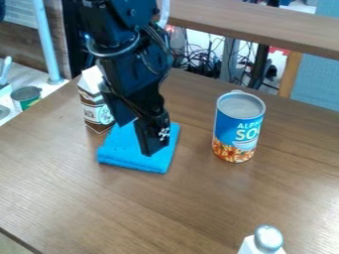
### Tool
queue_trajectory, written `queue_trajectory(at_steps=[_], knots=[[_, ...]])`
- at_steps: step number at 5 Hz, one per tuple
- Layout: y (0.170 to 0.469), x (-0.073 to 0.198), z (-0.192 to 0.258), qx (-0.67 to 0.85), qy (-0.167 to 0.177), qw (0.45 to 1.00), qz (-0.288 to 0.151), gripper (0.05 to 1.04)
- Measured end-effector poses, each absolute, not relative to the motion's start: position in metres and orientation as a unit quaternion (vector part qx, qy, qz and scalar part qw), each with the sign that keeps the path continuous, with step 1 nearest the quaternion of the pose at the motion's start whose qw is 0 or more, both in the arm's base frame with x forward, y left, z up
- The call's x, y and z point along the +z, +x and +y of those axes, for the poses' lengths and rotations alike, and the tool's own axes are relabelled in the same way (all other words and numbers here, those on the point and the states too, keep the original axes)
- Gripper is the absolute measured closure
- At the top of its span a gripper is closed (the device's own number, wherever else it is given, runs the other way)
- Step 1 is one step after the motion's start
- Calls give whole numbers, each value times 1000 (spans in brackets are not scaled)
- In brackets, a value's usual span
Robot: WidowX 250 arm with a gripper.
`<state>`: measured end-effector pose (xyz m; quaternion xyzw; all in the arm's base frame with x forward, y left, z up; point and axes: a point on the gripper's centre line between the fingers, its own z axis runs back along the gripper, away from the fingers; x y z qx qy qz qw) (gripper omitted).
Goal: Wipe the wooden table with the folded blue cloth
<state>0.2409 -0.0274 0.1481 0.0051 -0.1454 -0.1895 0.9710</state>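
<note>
While its front edge slants slightly down to the right, the squarish blue cloth point(167, 149), left of centre in the frame, shows no clear long axis. It lies beneath the parted, empty fingers point(153, 143), beside the carton point(96, 111).

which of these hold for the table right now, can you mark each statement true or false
1. The gripper hangs over the blue cloth. True.
2. The soup can is lying on its side. False: the soup can stands upright.
3. The brown and white carton is partly hidden by the arm. True.
4. The silver-topped white object is between cloth and can. False: the silver-topped white object is at the bottom edge of the view, nearer the camera than both.
</note>
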Motion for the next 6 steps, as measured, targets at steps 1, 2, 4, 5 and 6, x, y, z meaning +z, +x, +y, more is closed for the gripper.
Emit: queue_trajectory(at_steps=[1, 2, 4, 5, 6], knots=[[240, 143, -27, -190, 5, 972, -136, 83], [267, 107, -1, -153, -32, 983, -100, 83], [315, 67, 50, -152, -48, 979, -125, 83], [330, 63, 52, -151, -48, 973, -167, 83], [340, 65, 57, -137, -34, 973, -185, 83]])
